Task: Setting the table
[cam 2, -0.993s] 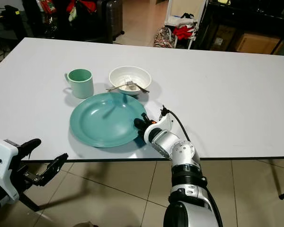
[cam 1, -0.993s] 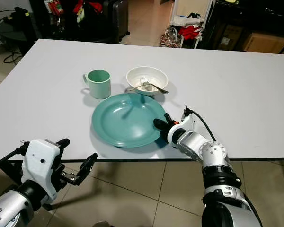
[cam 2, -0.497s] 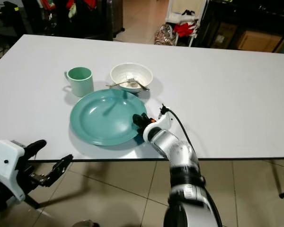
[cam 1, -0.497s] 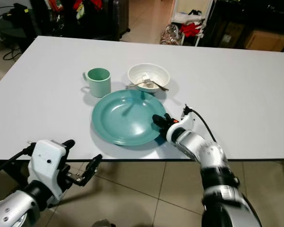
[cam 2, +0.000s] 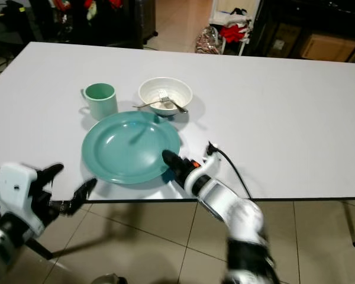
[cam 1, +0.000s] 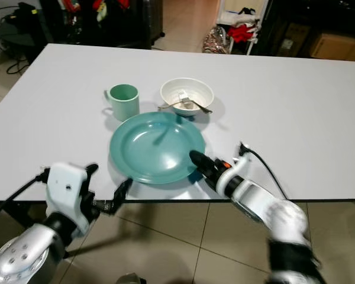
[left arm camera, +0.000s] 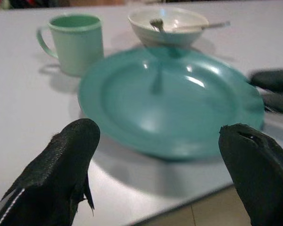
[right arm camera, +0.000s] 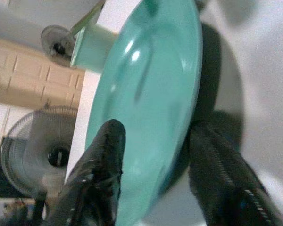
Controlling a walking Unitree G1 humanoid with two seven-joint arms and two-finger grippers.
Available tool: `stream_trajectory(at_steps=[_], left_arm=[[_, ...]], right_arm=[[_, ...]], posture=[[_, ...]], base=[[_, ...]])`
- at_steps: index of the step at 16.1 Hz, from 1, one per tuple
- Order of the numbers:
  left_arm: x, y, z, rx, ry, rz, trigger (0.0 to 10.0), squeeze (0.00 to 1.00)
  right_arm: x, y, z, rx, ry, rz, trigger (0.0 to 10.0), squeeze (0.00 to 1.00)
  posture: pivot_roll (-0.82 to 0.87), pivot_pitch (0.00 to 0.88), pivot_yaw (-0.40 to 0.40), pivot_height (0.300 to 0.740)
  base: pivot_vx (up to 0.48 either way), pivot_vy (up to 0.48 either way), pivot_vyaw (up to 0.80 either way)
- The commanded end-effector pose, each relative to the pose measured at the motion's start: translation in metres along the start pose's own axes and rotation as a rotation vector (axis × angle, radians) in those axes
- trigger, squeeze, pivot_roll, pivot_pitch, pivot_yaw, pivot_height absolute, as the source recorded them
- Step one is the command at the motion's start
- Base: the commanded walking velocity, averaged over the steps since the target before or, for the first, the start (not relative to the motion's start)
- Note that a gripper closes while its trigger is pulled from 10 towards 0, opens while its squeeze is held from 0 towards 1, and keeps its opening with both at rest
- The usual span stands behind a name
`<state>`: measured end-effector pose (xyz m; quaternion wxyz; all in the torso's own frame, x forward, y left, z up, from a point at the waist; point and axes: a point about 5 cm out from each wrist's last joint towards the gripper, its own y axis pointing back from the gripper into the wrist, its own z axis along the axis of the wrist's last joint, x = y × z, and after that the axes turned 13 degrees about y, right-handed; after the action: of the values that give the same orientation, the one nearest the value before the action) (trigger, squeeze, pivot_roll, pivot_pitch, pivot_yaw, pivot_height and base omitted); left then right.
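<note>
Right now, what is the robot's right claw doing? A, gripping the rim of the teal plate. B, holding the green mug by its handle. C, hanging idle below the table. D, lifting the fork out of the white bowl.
A: the right claw has one finger above and one below the near rim of the teal plate, as the right wrist view shows.

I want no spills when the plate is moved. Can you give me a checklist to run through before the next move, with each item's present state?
1. Right tool on the plate rim: ok, one finger above and one below the near right edge, as the right wrist view shows.
2. Grip firmly closed on the rim: cannot tell.
3. Plate bare inside: ok.
4. Left tool out of the way: ok, open at the table edge, apart from the plate.
5. Gap to the mug and bowl: not ok, both stand close behind the plate.
6. Fork settled in the bowl: ok.
</note>
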<state>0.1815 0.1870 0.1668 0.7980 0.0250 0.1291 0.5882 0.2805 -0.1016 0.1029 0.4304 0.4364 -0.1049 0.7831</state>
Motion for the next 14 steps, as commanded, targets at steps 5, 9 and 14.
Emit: stream_trajectory(at_steps=[5,9,14], left_arm=[[-0.004,-0.016,0.000,-0.051,0.027,0.030,10.0,0.00],[-0.007,-0.022,0.003,-0.102,0.055,0.065,10.0,0.00],[-0.006,-0.028,0.015,-0.191,0.004,0.164,10.0,0.00]], right_arm=[[0.006,0.051,0.017,-0.017,0.157,0.017,10.0,1.00],[0.018,0.083,0.025,-0.016,0.320,0.039,10.0,1.00],[0.038,0.073,0.053,-0.142,0.774,-0.122,10.0,1.00]], posture=[[0.03,0.002,-0.014,0.740],[0.01,0.000,-0.008,0.740],[0.01,0.000,0.002,0.740]], base=[[0.000,0.000,0.00],[0.000,0.000,0.00],[0.000,0.000,0.00]])
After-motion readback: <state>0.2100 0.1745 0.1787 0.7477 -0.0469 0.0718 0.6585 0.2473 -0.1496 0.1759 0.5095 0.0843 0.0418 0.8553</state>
